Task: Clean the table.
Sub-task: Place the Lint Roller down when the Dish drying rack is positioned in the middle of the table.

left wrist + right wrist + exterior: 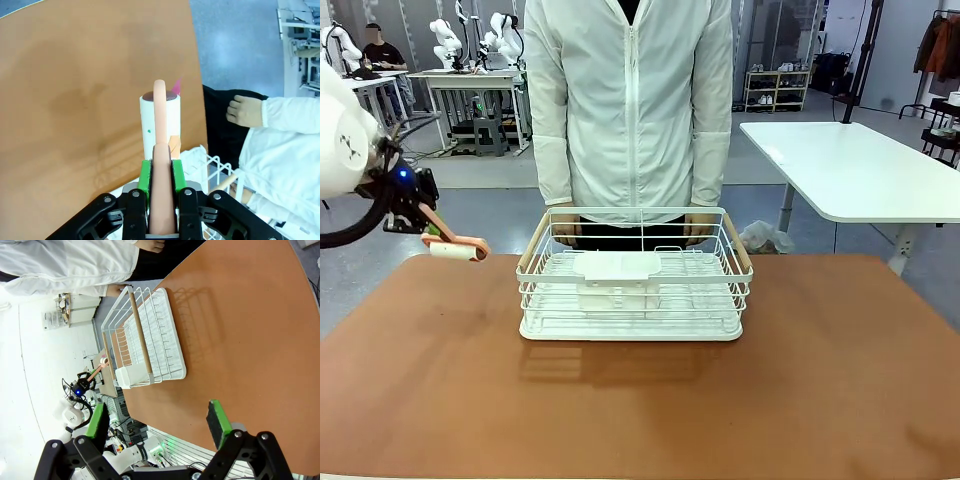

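Gripping a peach-coloured handle between its green pads [145,176], the left hand [161,175] carries a lint roller [159,125] whose white cylinder head sits at the far end of that handle. In the left wrist view the handle runs straight out along the fingers, so the tool's long axis lines up with the hand's reach, and the reddish-brown bench [75,85] lies beyond and below the head. I cannot tell from that view whether the roller touches the surface; in the front view the left hand [425,228] with the roller [455,246] hangs at the bench's far left corner, seemingly just above or beside the edge.

That is the relation the next move depends on, as I judge it: the bench top [640,400] spreads to the right and toward the robot from the roller, so the head would need to come down flat and be drawn inward across the open surface.

The right hand [157,422] is spread wide and holds nothing, looking across the bench from the opposite side.

Farther off, a white wire rack [635,285] stands at the middle of the bench. Behind it a person in a white jacket [630,100] stands with both hands at the rack's far rim.
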`<state>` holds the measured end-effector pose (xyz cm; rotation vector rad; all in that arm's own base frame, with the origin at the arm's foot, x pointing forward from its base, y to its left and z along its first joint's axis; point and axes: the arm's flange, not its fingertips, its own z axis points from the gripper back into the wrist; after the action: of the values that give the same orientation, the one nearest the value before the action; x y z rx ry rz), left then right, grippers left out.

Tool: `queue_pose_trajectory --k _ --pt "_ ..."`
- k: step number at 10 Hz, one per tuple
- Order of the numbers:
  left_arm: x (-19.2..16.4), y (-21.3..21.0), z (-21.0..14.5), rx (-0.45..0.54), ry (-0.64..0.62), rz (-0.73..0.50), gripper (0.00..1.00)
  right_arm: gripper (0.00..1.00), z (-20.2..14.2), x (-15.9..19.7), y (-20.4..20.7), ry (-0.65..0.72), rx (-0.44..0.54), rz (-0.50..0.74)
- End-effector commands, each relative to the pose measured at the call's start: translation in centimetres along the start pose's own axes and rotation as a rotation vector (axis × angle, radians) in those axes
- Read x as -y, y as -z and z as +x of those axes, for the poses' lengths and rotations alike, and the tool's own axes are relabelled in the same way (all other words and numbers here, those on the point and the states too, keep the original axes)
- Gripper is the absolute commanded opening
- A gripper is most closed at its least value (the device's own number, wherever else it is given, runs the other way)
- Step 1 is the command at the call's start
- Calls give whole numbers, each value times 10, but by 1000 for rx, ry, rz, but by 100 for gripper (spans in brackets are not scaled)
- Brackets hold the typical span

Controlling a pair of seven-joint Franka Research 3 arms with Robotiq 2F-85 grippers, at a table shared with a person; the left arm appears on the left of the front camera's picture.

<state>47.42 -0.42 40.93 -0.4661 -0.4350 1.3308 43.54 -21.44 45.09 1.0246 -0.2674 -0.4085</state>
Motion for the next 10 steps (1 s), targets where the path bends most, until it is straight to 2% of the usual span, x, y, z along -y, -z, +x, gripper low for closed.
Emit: queue_pose_trajectory --k 1,6,10 --pt "-8 12 -2 31 -15 -9 21 100 -3 -2 1 -1 14 -2" --pt "-34 53 -8 34 -9 57 21 100 -3 -2 1 -1 14 -2" --pt "-41 59 -13 43 6 84 21 100 -3 -2 1 -1 14 -2"
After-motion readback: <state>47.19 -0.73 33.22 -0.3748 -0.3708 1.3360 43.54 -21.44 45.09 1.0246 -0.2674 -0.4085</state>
